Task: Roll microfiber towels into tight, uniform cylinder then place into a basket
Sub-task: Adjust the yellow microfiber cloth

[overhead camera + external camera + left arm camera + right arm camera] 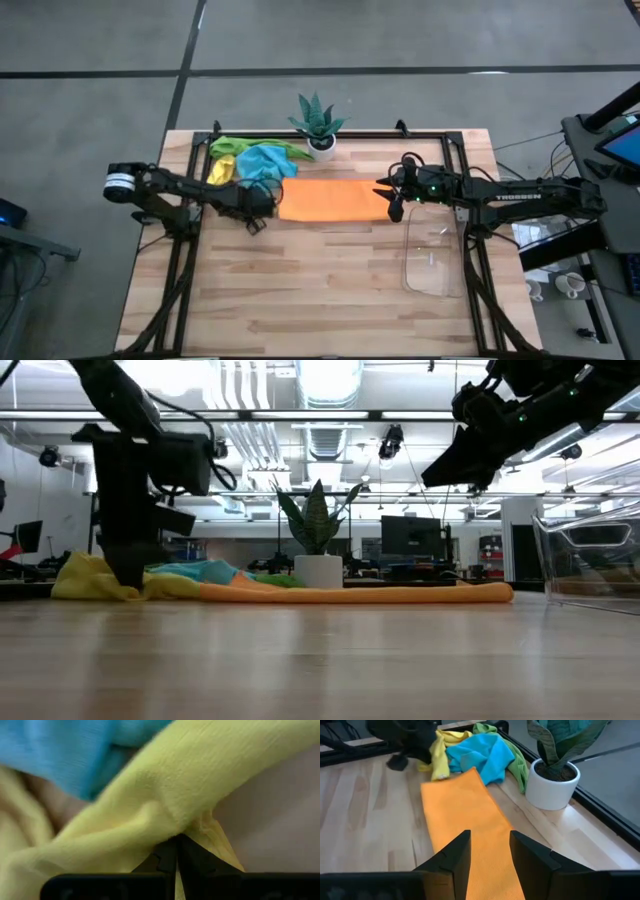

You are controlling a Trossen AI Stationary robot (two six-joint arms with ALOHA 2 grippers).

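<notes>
No roll exists yet and the clear plastic basket [433, 262] is empty. My left gripper [176, 851] pinches the yellow microfiber towel [165, 800]; my right gripper [489, 851] hovers parted over the flat orange towel [333, 199].

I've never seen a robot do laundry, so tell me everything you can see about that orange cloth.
The orange towel is a soft, finely woven cloth, lying flat on the wooden table as a long folded rectangle, not yet rolled. One end meets the heap of yellow, blue and green towels. The right gripper hovers above its other end, jaws apart, not gripping it. The white plant pot stands just beside it.
</notes>
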